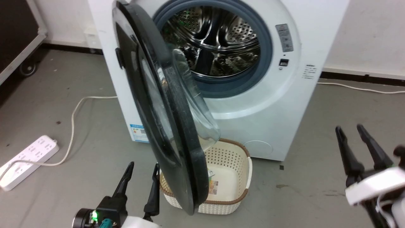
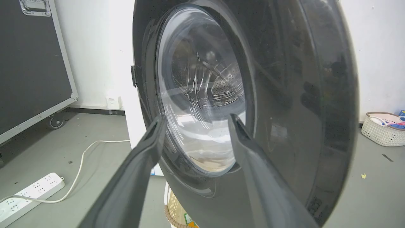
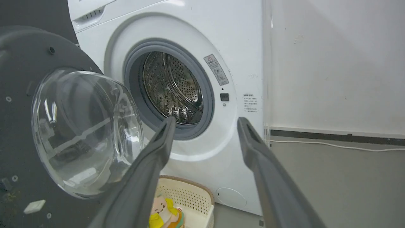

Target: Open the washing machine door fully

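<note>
The white washing machine (image 1: 272, 104) stands ahead with its steel drum (image 1: 215, 41) exposed. Its round black washing machine door (image 1: 148, 95) hangs swung out to the left, roughly square to the front, the glass bowl (image 3: 85, 133) bulging on its inner side. My left gripper (image 1: 142, 174) is open at the lower left, just outside the door's lower edge; the left wrist view looks at the door's outer face (image 2: 284, 95) close up. My right gripper (image 1: 349, 131) is open at the lower right, well away from the machine, with nothing between its fingers.
A cream perforated basket (image 1: 234, 190) sits on the floor under the door, with a yellow toy (image 3: 164, 212) inside. A white power strip (image 1: 28, 158) and cable lie at left. A black flight case on wheels (image 2: 31, 63) stands far left. Another basket (image 2: 383, 129) sits by the wall.
</note>
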You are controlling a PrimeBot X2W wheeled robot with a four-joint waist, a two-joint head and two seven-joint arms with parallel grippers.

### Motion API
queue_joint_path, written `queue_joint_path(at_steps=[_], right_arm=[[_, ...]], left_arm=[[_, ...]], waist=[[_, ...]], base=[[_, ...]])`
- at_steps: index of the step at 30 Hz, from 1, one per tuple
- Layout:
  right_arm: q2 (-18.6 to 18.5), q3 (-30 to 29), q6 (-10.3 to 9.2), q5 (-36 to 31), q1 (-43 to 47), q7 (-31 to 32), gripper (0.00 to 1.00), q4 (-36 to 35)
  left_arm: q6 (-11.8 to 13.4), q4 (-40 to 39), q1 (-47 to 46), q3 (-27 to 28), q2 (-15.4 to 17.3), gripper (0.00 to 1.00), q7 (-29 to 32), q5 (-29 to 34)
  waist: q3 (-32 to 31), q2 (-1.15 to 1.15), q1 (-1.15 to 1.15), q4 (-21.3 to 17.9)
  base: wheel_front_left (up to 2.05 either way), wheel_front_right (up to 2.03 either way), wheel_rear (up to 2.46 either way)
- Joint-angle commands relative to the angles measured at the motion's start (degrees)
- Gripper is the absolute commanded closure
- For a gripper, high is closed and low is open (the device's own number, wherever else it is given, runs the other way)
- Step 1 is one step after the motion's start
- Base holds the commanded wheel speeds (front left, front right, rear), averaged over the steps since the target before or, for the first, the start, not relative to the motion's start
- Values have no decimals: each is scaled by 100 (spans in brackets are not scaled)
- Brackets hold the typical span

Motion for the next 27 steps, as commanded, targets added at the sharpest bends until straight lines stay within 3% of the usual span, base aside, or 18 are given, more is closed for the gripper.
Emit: queue_joint_path(at_steps=[1, 7, 12, 19, 27], right_arm=[[135, -133, 6, -405, 226, -101, 0, -48], [1058, -1089, 6, -2032, 1096, -189, 0, -814], [1721, -1502, 6, -2710, 1769, -191, 0, -1406], [1986, -1474, 6, -3224, 2193, -192, 0, -1584], [2034, -1441, 6, -3224, 2176, -192, 0, -1575]], left_arm=[[-54, -11, 108, 42, 9, 0, -32, -27], [-157, 33, 243, 127, 9, 0, -32, -58], [-243, 106, 321, 114, 9, 0, -32, -59], [-246, 200, 407, 143, 9, 0, -32, -60], [-204, 180, 370, 84, 9, 0, -32, -47]], waist=[[-42, 0, 0, -88], [-96, 0, 0, -250], [-144, 0, 0, -309], [-172, 0, 0, -411], [-169, 0, 0, -397]], base=[[0, 0, 0], [0, 0, 0], [0, 0, 0], [0, 0, 0], [0, 0, 0]])
